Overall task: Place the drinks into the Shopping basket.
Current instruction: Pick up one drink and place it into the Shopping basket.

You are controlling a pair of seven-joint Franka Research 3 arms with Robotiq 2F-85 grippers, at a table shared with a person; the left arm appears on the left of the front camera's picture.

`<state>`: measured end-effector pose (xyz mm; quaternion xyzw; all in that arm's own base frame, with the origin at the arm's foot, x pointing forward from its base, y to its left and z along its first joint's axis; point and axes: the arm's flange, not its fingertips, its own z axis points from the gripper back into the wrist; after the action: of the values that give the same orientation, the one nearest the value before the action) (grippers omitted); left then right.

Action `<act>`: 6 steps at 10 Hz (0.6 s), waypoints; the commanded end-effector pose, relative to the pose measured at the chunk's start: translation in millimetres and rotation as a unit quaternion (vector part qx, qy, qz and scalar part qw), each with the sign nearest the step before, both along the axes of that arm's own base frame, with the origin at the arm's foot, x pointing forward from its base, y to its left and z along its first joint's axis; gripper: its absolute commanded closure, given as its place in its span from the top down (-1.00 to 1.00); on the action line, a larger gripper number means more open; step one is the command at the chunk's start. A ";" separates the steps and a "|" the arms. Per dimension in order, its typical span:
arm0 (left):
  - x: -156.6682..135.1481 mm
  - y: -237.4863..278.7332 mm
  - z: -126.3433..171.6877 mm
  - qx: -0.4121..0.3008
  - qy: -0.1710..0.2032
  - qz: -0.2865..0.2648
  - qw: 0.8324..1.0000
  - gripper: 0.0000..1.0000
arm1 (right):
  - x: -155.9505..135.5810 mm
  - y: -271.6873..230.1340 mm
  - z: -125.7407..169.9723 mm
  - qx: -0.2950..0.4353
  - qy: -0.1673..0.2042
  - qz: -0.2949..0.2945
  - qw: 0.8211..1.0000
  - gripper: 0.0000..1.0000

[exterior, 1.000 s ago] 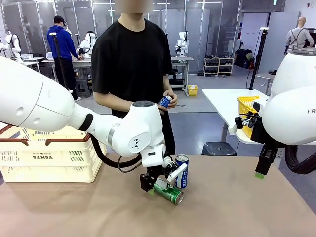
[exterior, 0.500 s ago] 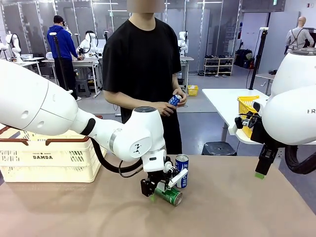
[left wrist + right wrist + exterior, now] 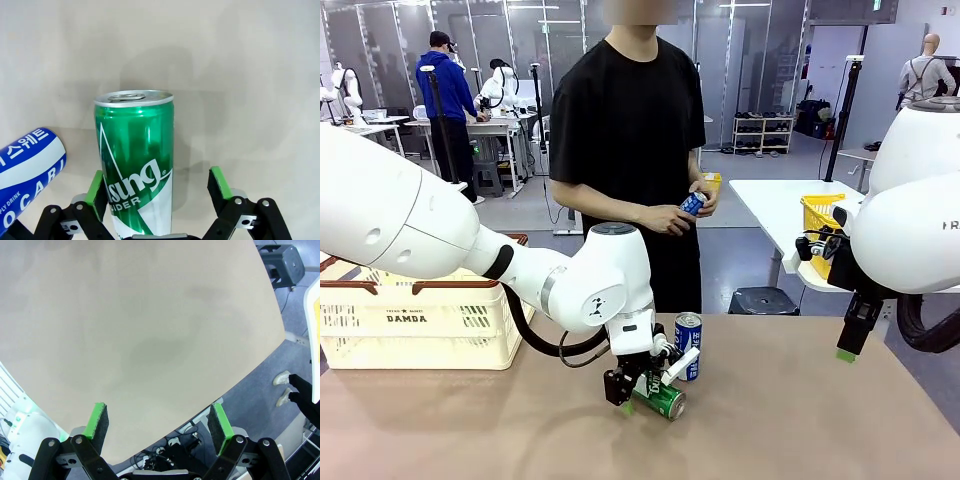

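I see left claw spread around green can lying on table, not clamped. Blue can upright just beside. Right claw gaping, empty. Shopping basket at table's left end.

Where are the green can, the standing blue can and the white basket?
green can (image 3: 135, 165), left wrist view, printed side.
standing blue can (image 3: 689, 338), front view, label.
white basket (image 3: 440, 335), front view, front wall.

A beige desk spans the lower frame. Beyond it, grey floor runs to glass partition walls along the top. A white table stands at centre right, with a low shelf rack behind it and a dark stool below.
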<state>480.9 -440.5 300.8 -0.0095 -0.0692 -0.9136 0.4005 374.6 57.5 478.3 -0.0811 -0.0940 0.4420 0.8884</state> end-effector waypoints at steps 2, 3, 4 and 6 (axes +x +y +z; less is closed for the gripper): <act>-7.1 6.2 -4.0 -0.011 -0.002 0.011 1.000 0.58 | 0.0 -0.9 -0.9 0.001 0.001 -0.001 1.000 1.00; -7.0 5.9 -3.4 -0.009 -0.001 0.016 1.000 0.37 | 0.0 -0.9 -0.9 0.001 0.001 -0.001 1.000 1.00; -8.0 5.2 -1.8 -0.008 0.000 0.018 1.000 0.18 | 0.0 -0.9 -0.9 0.001 0.001 -0.001 1.000 1.00; -7.8 7.4 -1.3 -0.006 0.010 0.023 1.000 -0.22 | 0.0 -0.9 -0.9 0.001 0.001 -0.001 1.000 1.00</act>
<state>483.1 -439.2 301.7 -0.0092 -0.0738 -0.9098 0.4084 374.6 57.5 478.3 -0.0811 -0.0940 0.4420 0.8884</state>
